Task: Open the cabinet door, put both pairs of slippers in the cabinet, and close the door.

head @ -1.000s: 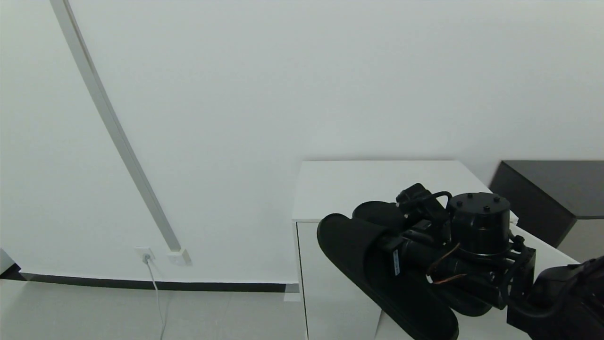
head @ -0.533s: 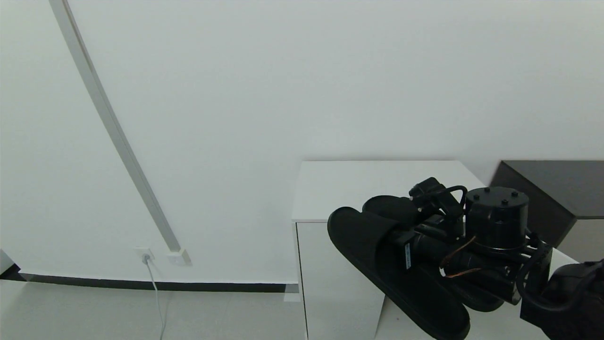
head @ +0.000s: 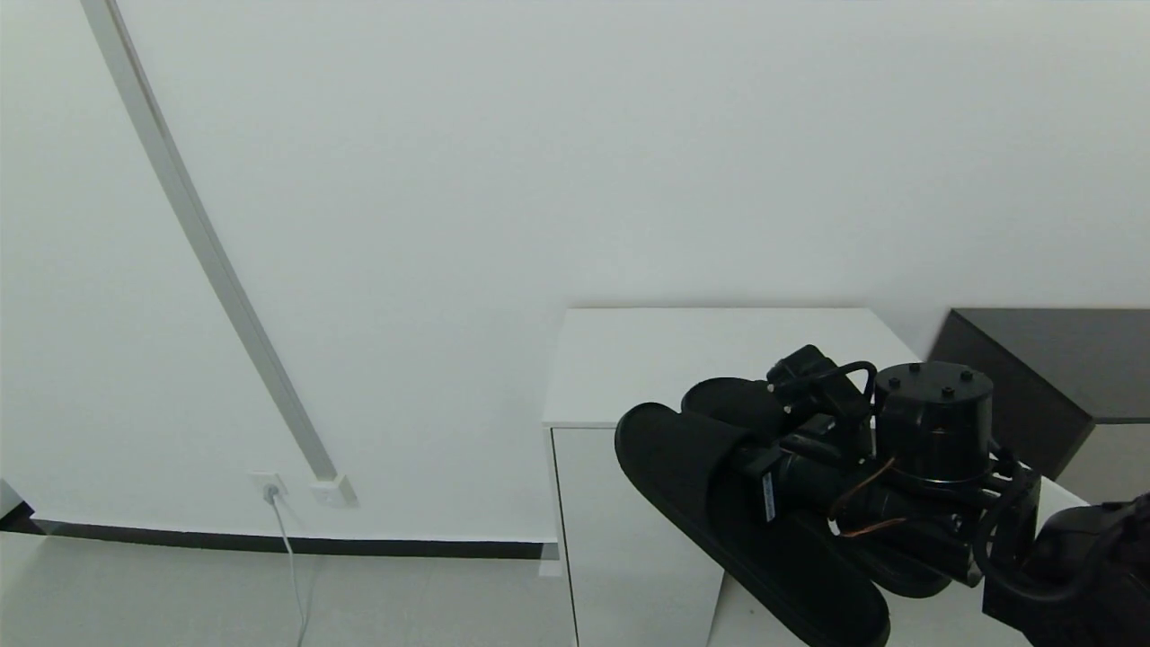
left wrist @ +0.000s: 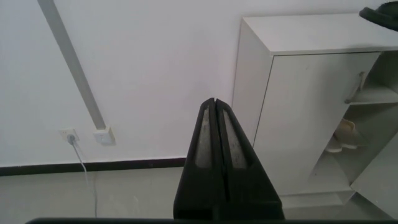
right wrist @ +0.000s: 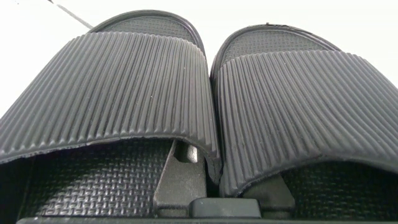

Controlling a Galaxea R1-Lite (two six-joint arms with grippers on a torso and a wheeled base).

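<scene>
My right gripper [head: 764, 467] is shut on a pair of black ribbed slippers [head: 710, 485], held side by side and tilted, in front of the white cabinet's [head: 701, 359] top front edge. In the right wrist view its fingers [right wrist: 180, 180] sit under the straps of the black slippers [right wrist: 130, 87], pinching their inner sides together. My left gripper [left wrist: 215, 109] is shut and holds nothing, out to the left of the cabinet [left wrist: 311, 37], facing the wall. The cabinet's right half stands open, and a light-coloured pair of slippers [left wrist: 344, 134] lies on a shelf inside.
A dark grey cabinet [head: 1042, 359] stands to the right of the white one. A wall socket [head: 268, 490] with a hanging cable and a slanted cable duct [head: 198, 234] are on the wall to the left. Bare floor lies left of the cabinet.
The head view has shifted slightly. Relative to the cabinet, my right gripper with the black slippers has drifted a little to the right.
</scene>
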